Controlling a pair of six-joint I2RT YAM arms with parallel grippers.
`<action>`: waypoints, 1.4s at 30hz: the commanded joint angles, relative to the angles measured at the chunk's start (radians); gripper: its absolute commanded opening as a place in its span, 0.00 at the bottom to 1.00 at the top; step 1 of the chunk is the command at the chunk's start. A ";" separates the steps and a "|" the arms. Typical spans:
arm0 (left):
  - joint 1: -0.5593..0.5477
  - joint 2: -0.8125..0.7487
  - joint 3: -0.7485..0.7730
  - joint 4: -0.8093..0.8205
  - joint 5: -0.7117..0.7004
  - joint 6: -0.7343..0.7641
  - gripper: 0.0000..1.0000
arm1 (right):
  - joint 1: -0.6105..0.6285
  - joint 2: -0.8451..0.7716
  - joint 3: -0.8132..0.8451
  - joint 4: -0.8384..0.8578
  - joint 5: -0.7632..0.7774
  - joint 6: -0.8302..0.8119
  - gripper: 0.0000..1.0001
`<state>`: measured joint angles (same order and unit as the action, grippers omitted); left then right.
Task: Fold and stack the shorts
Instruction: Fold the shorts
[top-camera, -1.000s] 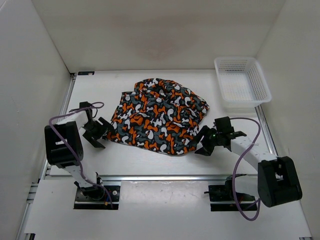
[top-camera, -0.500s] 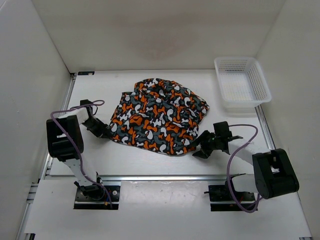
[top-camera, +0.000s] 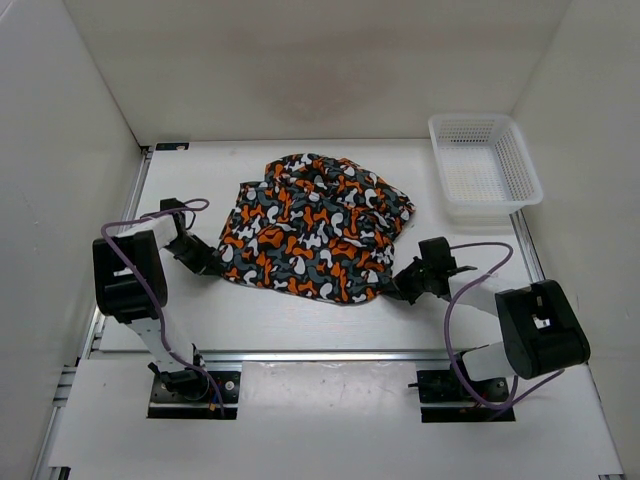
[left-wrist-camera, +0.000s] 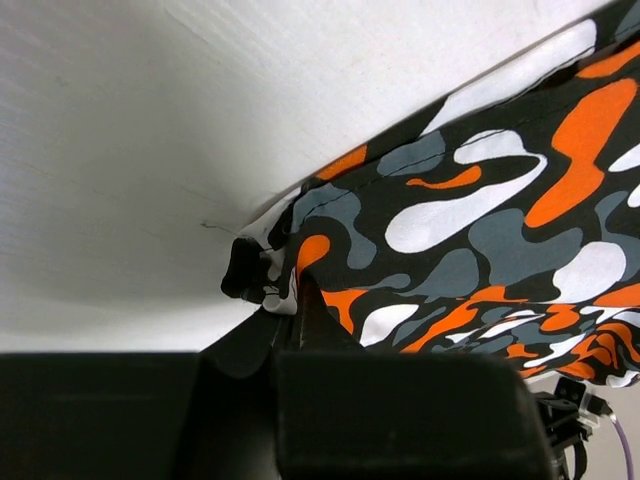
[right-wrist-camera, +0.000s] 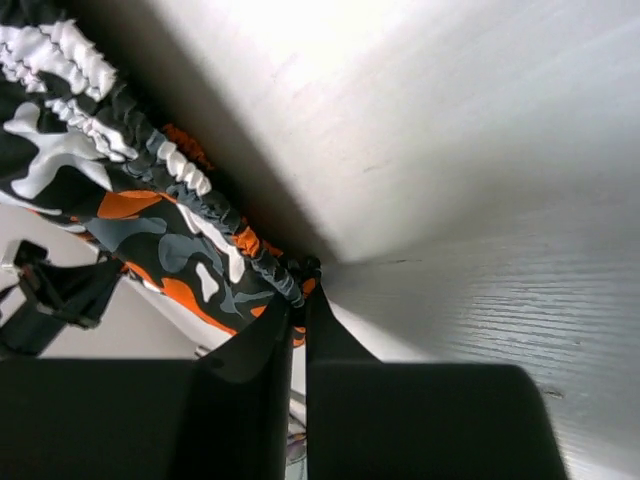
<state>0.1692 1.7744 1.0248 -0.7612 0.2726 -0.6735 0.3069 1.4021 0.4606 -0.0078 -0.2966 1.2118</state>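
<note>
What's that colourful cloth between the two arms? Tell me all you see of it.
The shorts: soft fabric printed with orange, white, grey and black blotches. They lie crumpled, unfolded, on the white table, apart from the basket. A gathered elastic edge shows at the right. The left pincer is shut on their left edge, the right pincer on their near right corner.

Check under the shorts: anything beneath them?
Only table shows around the shorts. Anything beneath is hidden by the fabric. The left claw and right claw are shut on its near edge, one at each end.
</note>
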 joint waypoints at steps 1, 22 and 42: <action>0.001 -0.056 0.001 0.039 -0.015 0.009 0.10 | 0.005 -0.017 0.055 -0.089 0.134 -0.033 0.00; 0.010 -0.447 0.928 -0.207 0.126 0.028 0.10 | 0.005 -0.247 1.208 -0.639 0.158 -0.762 0.00; 0.001 -0.701 1.472 -0.256 -0.081 0.068 0.10 | 0.005 -0.548 1.482 -0.897 -0.107 -0.883 0.00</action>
<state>0.1726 1.0321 2.5053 -0.9764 0.2604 -0.6296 0.3145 0.8494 1.9541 -0.8185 -0.4297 0.3367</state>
